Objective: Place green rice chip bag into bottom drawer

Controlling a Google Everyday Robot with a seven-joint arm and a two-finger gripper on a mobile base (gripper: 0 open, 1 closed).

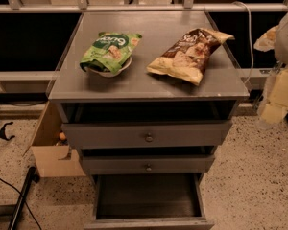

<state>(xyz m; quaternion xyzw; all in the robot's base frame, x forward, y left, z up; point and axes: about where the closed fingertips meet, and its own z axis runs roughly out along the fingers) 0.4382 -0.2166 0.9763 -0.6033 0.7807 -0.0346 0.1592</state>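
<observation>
The gripper hangs blurred at the right edge, beside the cabinet top and holding nothing; whether it is spread or pressed together I cannot tell. Nearest it lies the brown chip bag. Further left, the green rice chip bag rests across a white bowl, propped up, which should make it easier to pinch. Below, the bottom drawer stands pulled out, likely so the bag can drop straight in.
</observation>
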